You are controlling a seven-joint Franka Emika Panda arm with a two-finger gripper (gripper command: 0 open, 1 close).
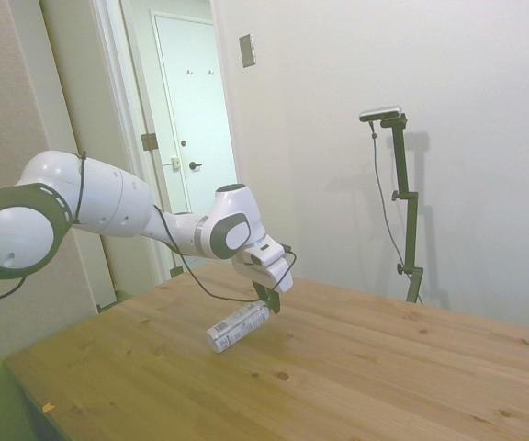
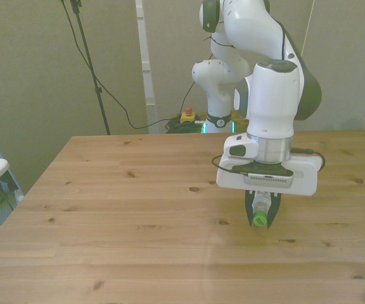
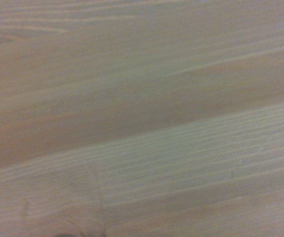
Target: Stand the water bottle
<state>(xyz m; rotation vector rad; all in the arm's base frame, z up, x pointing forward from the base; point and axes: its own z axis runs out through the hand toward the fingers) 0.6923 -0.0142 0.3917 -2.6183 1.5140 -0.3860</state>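
Just one water bottle [image 1: 238, 327], lying on its side on one table, pinched near its cap by the hand [image 2: 261, 214].

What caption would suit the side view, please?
Franka hand grips the water bottle near its cap, as it lies on its side on the wooden table.

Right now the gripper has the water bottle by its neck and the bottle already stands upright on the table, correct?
Not upright. The side view shows the water bottle lying on its side on the table, neck in the gripper. The neck grip is right.
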